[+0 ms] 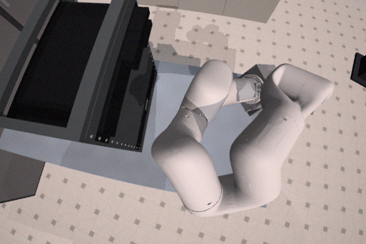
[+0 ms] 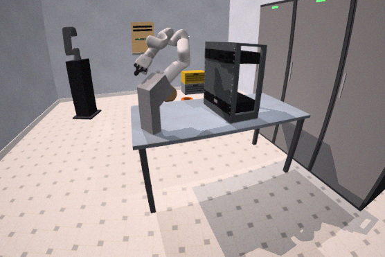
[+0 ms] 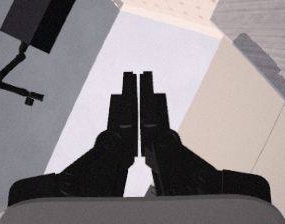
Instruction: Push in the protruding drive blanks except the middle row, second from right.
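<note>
The rack [image 1: 99,61] [image 2: 235,83] stands upright on the table, its front toward the arm. Dark blocky shapes [image 1: 142,18] stick out at the upper front in the top view; I cannot tell single drive blanks or rows. In the exterior view the front shows a black band [image 2: 218,55] near the top, with no separate blanks readable. My gripper [image 2: 136,73] [image 3: 138,89] is shut and empty, its fingertips side by side. It is on the far side of the pedestal from the rack, well away from it. It is hidden in the top view.
The arm [image 1: 260,146] [image 2: 183,48] is folded above its grey pedestal [image 2: 149,106], on the blue-grey table [image 1: 178,94] [image 2: 180,116]. Tall cabinets [image 2: 311,71] stand behind the rack. A black stand [image 2: 81,89] [image 3: 30,22] with a small dark arm is off beyond the table.
</note>
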Tool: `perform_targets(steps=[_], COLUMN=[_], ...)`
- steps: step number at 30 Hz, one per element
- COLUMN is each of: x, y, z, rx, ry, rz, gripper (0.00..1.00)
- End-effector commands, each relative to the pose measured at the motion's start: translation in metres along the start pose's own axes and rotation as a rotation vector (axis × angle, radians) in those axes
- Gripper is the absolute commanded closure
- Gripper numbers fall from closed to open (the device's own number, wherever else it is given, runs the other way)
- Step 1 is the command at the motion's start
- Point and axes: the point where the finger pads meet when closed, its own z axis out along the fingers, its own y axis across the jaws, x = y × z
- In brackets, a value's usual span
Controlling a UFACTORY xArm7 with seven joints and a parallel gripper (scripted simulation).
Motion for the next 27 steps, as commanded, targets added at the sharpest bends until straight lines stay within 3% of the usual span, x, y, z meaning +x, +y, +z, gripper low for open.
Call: perform_targets(steps=[1, 17, 27], x=[-0.006, -0.044, -0.076], y=[0.005, 0.042, 0.069], z=[0.001, -0.005, -0.021], rx=[-0.136, -0.255, -0.310], ry=[-0.041, -0.198, -0.365], rz=[-0.054, -0.293, -0.486], gripper=[1.00, 1.00, 1.00])
